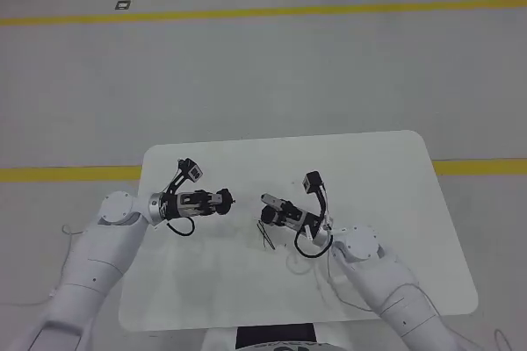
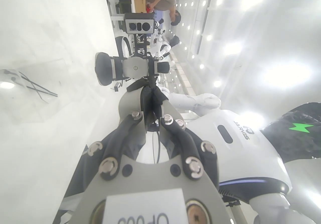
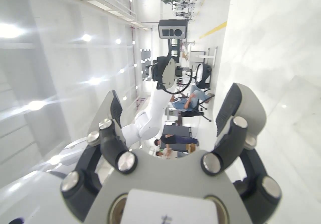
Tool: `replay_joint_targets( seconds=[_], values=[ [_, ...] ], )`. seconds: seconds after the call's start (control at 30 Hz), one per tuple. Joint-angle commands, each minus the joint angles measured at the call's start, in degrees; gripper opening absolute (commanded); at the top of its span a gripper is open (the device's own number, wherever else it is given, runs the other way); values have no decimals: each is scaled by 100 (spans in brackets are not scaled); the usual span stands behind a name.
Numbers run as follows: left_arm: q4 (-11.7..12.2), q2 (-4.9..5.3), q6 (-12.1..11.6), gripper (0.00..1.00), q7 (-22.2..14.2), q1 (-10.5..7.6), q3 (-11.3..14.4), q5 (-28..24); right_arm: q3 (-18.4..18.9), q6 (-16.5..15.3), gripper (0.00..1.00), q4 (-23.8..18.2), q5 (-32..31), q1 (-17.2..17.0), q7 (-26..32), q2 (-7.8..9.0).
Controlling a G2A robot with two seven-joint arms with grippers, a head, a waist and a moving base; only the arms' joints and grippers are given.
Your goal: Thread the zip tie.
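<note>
left pincer [image 2: 151, 99] pressed together, right pincer [image 3: 174, 93] spread and empty, tips facing at 9 and 3 o'clock over the desk [image 1: 378, 167] as if staged for threading, yet the zip ties [image 1: 265, 235] lie loose on it at the right one's 6 o'clock.

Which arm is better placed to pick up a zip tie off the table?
Right, probably: the right gripper is open and nearest the zip ties; the left gripper is shut and farther off.
</note>
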Motion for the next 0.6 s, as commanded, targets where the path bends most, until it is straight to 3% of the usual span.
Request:
replay_joint_targets(
  seconds=[0.0,0.2,0.33,0.47,0.57],
  values=[
    [0,0,0,0,0,0,0,0,24,337,100,-332,-832,-76,-250,43],
    [0,0,0,0,0,0,0,0,-25,1797,100,-1510,-2754,-412,-510,167],
    [0,0,0,0,0,0,0,0,-199,2328,100,-1979,-3513,-514,-342,204],
    [0,0,0,0,0,0,0,0,-493,2888,100,-2204,-4304,-488,-208,205],
    [0,0,0,0,0,0,0,0,-651,3234,100,-2268,-4554,-465,-121,188]
  ],
)
